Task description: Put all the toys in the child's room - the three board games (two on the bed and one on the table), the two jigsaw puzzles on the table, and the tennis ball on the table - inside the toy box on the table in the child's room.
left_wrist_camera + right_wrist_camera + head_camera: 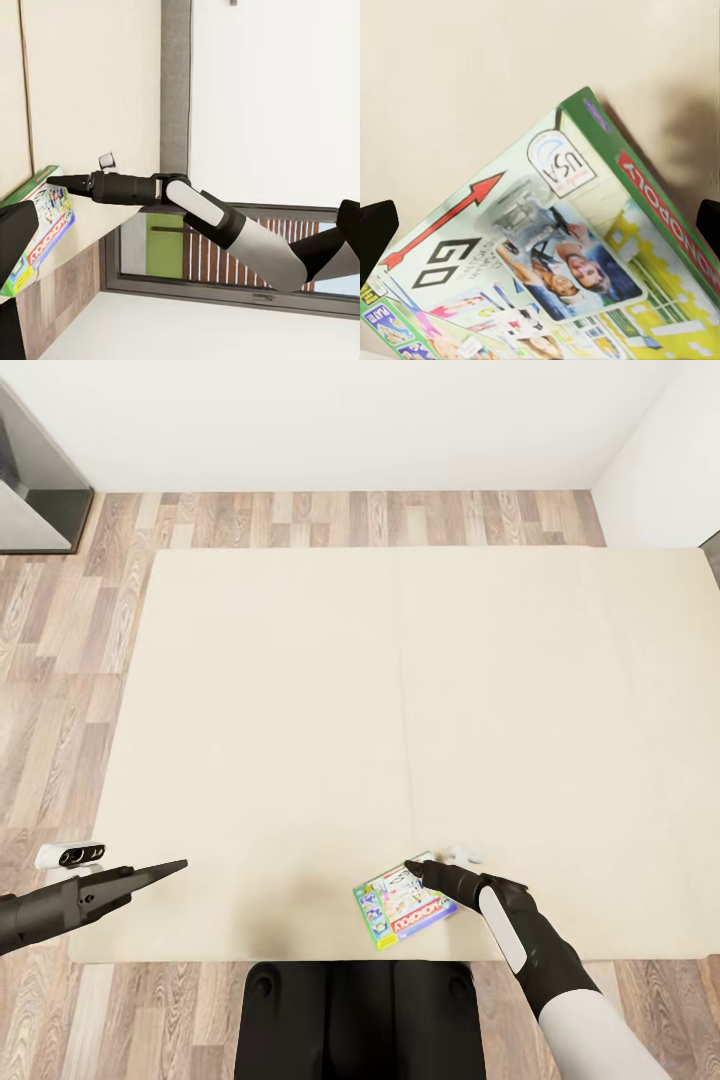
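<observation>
The right gripper reaches onto the bed with its dark fingers spread wide, one at each side of the right wrist view, and between them lies the flat green-edged board game box with the red "Monopoly" band. The fingers' tips sit at the box's far corner in the head view; whether they touch it cannot be told. The box lies flat near the front edge of the large bed with its plain beige cover, slightly turned against that edge. The right arm's black forearm and white upper part run back from the box toward the robot's dark base.

The left gripper hovers over the bed's front left corner, well apart from the box, its dark fingers spread wide open with nothing between them.

Around the bed lies wood plank floor, with white walls beyond and a grey piece of furniture at the far left.
</observation>
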Robot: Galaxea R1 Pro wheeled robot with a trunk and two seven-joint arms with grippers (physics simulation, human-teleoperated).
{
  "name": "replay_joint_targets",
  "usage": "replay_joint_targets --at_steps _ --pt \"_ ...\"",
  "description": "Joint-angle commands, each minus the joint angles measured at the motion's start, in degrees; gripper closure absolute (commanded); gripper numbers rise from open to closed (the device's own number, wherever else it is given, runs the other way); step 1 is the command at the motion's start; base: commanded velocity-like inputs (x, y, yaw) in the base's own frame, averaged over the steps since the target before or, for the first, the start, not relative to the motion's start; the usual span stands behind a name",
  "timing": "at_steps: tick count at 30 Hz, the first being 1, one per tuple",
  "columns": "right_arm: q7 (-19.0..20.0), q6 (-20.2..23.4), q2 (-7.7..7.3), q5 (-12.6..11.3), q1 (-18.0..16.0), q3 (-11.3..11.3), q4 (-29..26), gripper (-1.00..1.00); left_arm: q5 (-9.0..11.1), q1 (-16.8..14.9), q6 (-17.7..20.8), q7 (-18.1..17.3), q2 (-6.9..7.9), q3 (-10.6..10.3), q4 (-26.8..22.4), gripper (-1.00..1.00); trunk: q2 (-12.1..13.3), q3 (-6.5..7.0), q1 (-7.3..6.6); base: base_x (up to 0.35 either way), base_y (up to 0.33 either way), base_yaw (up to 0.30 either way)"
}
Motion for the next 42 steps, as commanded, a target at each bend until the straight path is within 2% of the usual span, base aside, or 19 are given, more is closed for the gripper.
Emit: replay_joint_targets --at_steps 1,42 --pt "0.06 0.28 0.01 -0.1 -0.01 -0.04 -0.06 -1.0 0.0 -0.01 0.61 -0.2 0.02 -0.01 -0.01 -1.0 -0.09 -0.06 0.03 0.0 0.009 0.0" --pt "0.06 0.31 0.01 -0.08 -0.01 0.0 -0.06 -1.0 0.0 -0.01 0.61 -0.2 0.05 -0.01 -0.02 -1.0 -0.09 -0.06 0.03 0.0 0.025 0.0"
